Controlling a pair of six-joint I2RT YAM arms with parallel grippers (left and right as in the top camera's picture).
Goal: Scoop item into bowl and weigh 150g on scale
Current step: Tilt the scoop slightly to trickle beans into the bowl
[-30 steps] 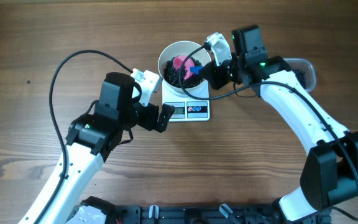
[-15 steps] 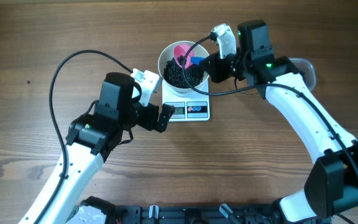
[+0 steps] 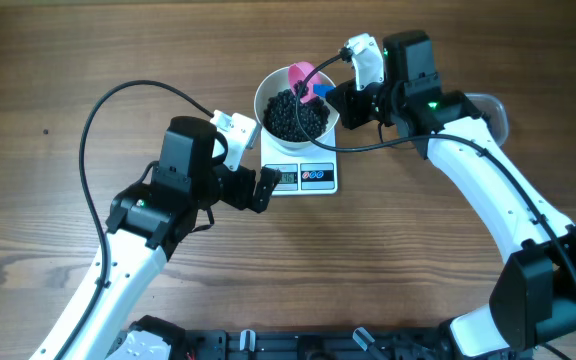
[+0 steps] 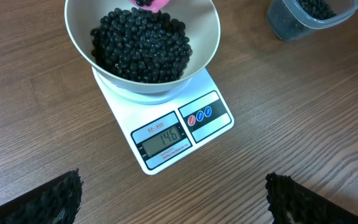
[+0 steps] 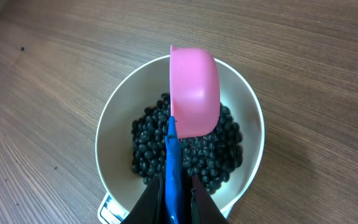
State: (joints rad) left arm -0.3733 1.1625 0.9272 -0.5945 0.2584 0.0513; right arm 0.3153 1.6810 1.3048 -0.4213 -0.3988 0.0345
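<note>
Left gripper (image 4: pixel 173 202) stands wide open, empty, near the scale (image 4: pixel 166 134), which reads 146. Bowl (image 4: pixel 79 28) sits on it, holding the beans (image 4: pixel 142 46). Right gripper (image 5: pixel 174 190) clamps the scoop (image 5: pixel 194 93), tipped over the bowl. Recommend adding few beans, slowly.

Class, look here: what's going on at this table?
The right tool is shut on a pink scoop, tipped over the bowl of black beans on the scale. Its display seems to read 146. The left tool hangs open beside the scale, holding nothing.
</note>
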